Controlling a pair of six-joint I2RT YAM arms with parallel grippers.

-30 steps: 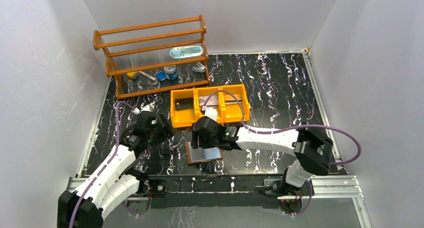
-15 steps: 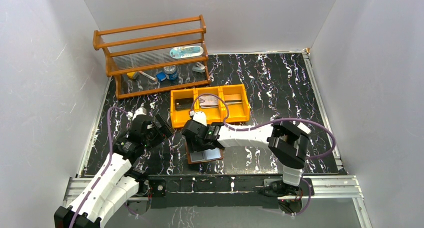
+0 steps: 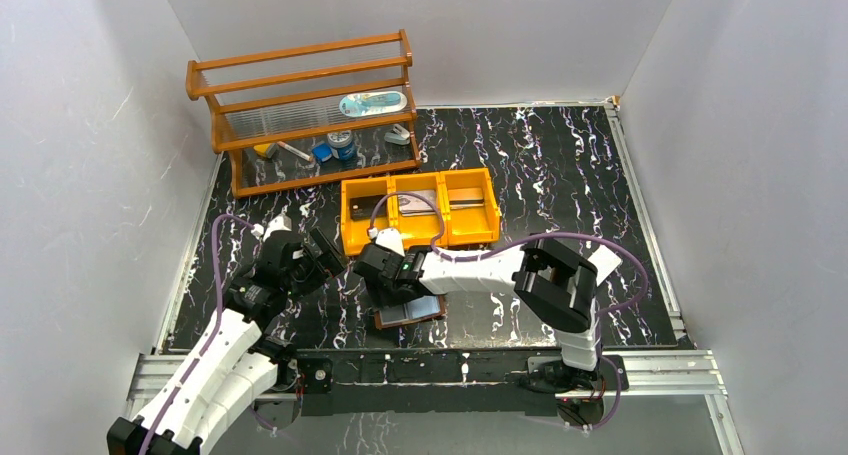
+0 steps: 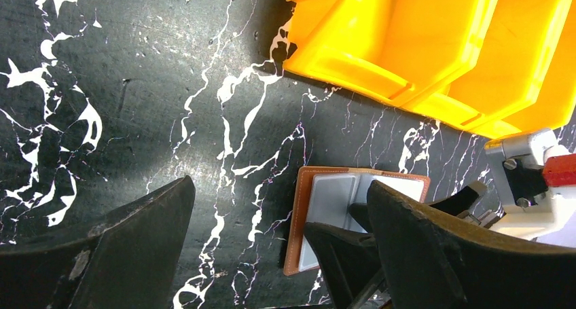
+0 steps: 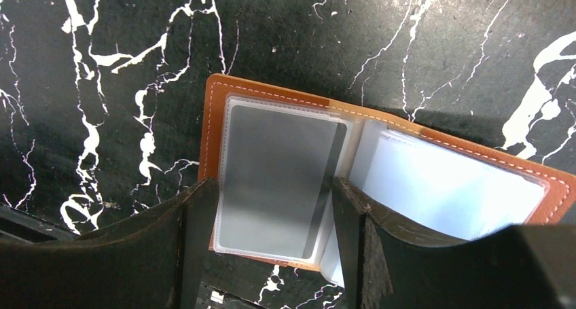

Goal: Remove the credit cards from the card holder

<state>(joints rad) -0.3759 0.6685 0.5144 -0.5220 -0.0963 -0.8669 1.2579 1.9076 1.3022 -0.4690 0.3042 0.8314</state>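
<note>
The card holder (image 5: 380,173) lies opened flat on the black, white-veined worktop (image 3: 560,175), close to the near edge and just in front of the orange three-compartment tray (image 3: 475,237). It is tan-brown leather with pale stitching along its border, and it has glossy clear sleeves inside. The left sleeve holds a grey credit card (image 5: 278,180) with a darker stripe down its right edge. The right sleeves look pale blue-white and glare hides their contents. Any print on the card is too blurred to read. The right end effector (image 5: 273,193) hangs over the left leaf with its jaws spread, one finger at the holder's outer edge and the other at the fold, gripping nothing. The left end effector (image 4: 278,183) is likewise spread and empty, over bare worktop just left of the holder.
</note>
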